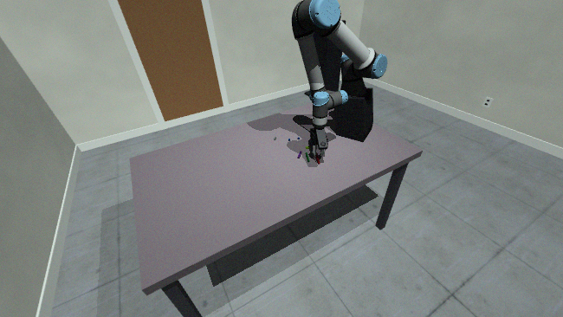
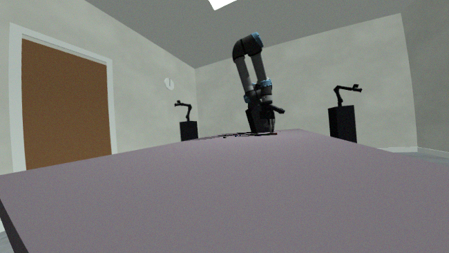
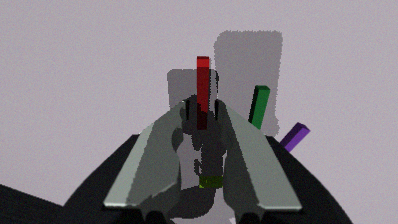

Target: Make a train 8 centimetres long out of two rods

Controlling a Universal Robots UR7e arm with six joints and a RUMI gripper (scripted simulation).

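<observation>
A red rod (image 1: 318, 160) (image 3: 203, 85) lies flat. My gripper (image 1: 318, 157) (image 3: 201, 101) points down over its near part in the wrist view. The fingers are partly open, one on each side of the red rod, with a gap on both sides. A green rod (image 1: 307, 157) (image 3: 260, 107) lies to the right in the wrist view, with a purple rod (image 1: 300, 154) (image 3: 296, 136) beyond it, at an angle. A lime rod (image 1: 307, 147) (image 3: 211, 182) lies crosswise between the fingers' lower parts in the wrist view, partly hidden.
Two small blue rods (image 1: 289, 139) (image 1: 298, 139) and a small greyish rod (image 1: 275, 139) lie farther back left on the table (image 1: 208, 186). The arm's shadow covers part of this area. The green and purple rods are close to the right finger in the wrist view.
</observation>
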